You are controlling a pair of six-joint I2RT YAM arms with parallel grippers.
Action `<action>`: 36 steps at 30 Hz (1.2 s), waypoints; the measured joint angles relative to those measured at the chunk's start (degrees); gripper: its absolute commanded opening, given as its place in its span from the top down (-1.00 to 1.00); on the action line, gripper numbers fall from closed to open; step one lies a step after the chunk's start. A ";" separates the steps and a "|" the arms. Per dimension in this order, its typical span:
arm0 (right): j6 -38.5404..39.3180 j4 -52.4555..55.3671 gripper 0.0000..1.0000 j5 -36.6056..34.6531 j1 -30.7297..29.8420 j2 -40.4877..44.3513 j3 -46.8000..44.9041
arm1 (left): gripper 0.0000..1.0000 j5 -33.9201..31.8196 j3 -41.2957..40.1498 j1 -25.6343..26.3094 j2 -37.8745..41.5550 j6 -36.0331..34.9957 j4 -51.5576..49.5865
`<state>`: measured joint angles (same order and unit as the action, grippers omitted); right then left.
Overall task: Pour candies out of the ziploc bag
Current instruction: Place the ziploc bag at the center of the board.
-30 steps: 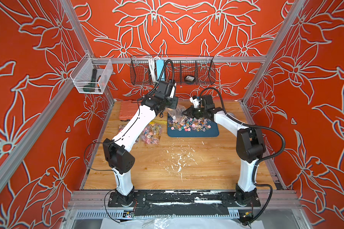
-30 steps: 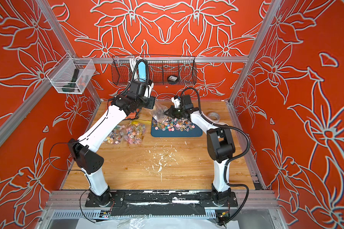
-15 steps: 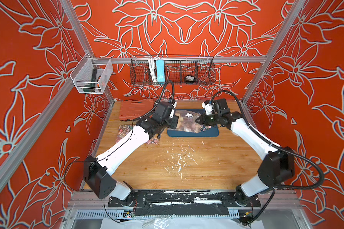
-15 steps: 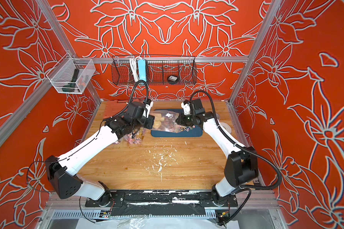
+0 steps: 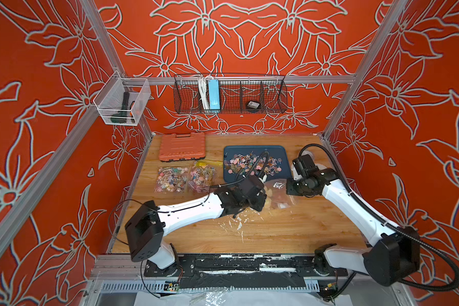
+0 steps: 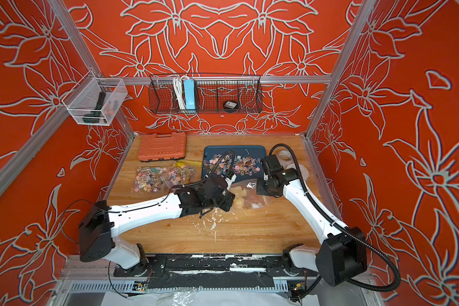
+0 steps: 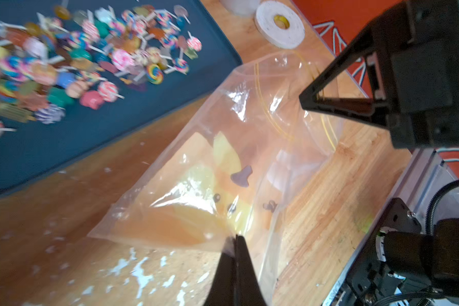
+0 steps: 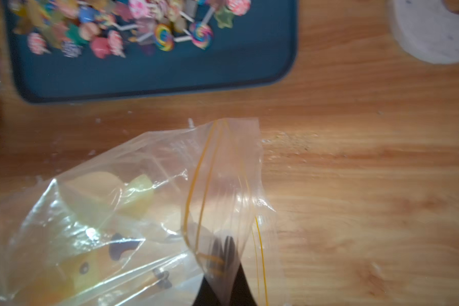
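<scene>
Ziploc bag (image 7: 210,164) is gripped by left pincer (image 7: 235,239) at one edge and right pincer (image 8: 223,249) at its yellow-lined mouth. Candies (image 5: 249,163) lie on the blue tray (image 5: 282,152) beyond.

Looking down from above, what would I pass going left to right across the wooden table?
In a top view: full candy bag → second candy bag → blue tray of loose candies → tape roll. The orange case and the held ziploc bag overlap others, so skipped.
</scene>
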<state>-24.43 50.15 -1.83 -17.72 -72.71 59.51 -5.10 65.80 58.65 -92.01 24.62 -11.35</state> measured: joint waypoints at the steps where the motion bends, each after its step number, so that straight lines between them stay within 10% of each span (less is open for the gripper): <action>1: -0.02 0.59 1.00 -1.70 0.70 0.09 -0.76 | 1.00 -0.07 0.87 1.25 -2.34 0.63 0.81; 23: -4.35 -5.22 1.00 -21.94 17.42 1.03 -11.74 | 1.00 1.33 24.52 7.04 -31.63 2.21 9.38; 26: -4.52 -7.06 1.00 -21.84 18.58 0.55 -12.13 | 0.60 1.62 26.38 7.04 -33.35 1.49 9.11; 31: -4.61 -9.38 0.23 -21.49 19.67 -1.27 -13.20 | -0.17 1.29 26.95 7.04 -33.90 0.83 7.13; 36: -4.57 -10.27 -0.47 -21.14 20.00 -1.55 -13.29 | -0.43 0.39 27.19 7.04 -33.90 0.20 5.03</action>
<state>-28.99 39.88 -22.96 2.28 -74.26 46.22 -4.71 92.99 65.69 -125.91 24.82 -6.33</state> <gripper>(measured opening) 0.649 0.669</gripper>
